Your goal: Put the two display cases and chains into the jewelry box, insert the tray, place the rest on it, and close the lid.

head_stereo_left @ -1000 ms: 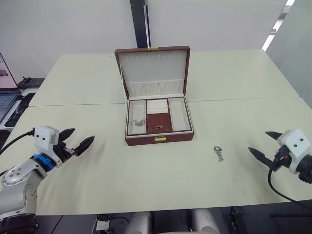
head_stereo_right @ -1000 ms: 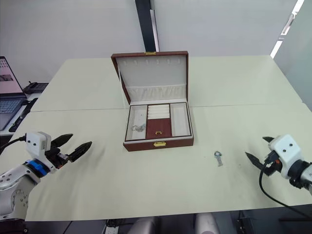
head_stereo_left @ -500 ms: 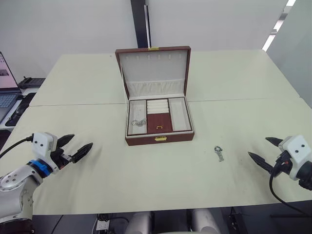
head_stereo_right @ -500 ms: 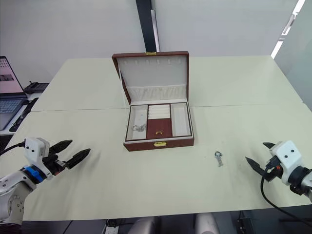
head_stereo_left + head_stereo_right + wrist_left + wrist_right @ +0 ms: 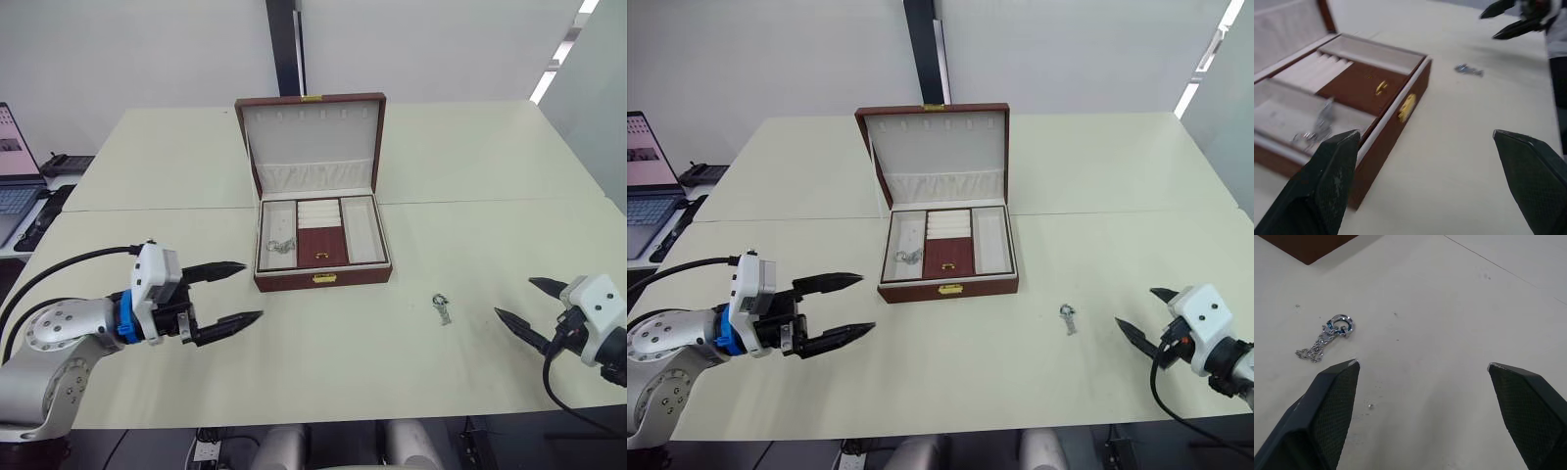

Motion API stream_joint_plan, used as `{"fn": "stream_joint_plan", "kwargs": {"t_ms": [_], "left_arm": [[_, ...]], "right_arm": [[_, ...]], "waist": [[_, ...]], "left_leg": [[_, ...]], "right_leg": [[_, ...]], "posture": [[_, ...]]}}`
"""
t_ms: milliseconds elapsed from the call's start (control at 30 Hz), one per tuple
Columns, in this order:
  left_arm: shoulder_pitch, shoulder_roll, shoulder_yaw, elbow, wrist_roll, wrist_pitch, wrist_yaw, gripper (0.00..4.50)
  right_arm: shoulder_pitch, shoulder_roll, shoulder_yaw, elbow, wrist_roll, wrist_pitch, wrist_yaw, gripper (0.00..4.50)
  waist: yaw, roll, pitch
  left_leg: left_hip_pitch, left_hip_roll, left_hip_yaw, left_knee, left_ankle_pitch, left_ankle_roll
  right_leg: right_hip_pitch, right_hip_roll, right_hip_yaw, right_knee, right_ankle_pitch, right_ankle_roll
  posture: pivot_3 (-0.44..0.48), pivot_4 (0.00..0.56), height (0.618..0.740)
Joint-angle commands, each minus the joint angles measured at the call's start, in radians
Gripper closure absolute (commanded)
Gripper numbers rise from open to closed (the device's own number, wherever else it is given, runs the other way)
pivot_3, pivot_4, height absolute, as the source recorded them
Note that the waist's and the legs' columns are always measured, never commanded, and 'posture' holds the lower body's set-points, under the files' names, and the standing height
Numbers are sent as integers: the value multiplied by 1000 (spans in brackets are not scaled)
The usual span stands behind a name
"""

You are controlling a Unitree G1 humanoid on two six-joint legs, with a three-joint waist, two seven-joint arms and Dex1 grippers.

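Box (image 5: pixel 321 245) sits open mid-table, tray (image 5: pixel 319 234) seated inside, ready for the loose silvery piece (image 5: pixel 442 306) lying right of it; left gripper (image 5: pixel 227 292) and right gripper (image 5: pixel 519 306) hover spread, empty

Your left gripper (image 5: pixel 228 293) sits lower left of frame, fingers spread wide. Your right gripper (image 5: pixel 519 308) sits at the right edge, likewise spread.
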Motion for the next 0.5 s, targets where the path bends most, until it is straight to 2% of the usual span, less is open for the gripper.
{"fn": "stream_joint_plan", "kwargs": {"t_ms": [33, 233, 400, 500], "left_arm": [[-33, -26, -52, -60, -37, -67, -88, 0], [-53, -21, -123, -63, -48, -98, -227, 0], [-33, -5, -164, -48, -7, -126, -280, 0], [-35, -10, -176, -29, 12, -150, -289, 0]], "right_arm": [[31, 10, -35, -121, 69, 70, -22, 61], [64, 49, 2, -300, 164, 259, -134, 61], [7, 107, 177, -325, 55, 344, -325, 61], [-18, 125, 272, -315, 10, 364, -374, 61]], "waist": [[0, 0, 0], [-1, 1, 0], [0, 1, -1], [-1, 1, -1]], "left_leg": [[0, 0, 0, 0, 0, 0], [0, 0, 0, 0, 0, 1], [1, 0, -1, 0, -2, 4], [1, -1, -1, 0, -2, 4]], "right_leg": [[0, 0, 0, 0, 0, 0], [1, 0, 0, 0, 0, 0], [1, 1, -1, 0, 0, 0], [1, 1, 0, 0, 0, 0]], "posture": [[0, 150, 740], [0, 150, 740], [0, 150, 740], [0, 150, 740]]}}
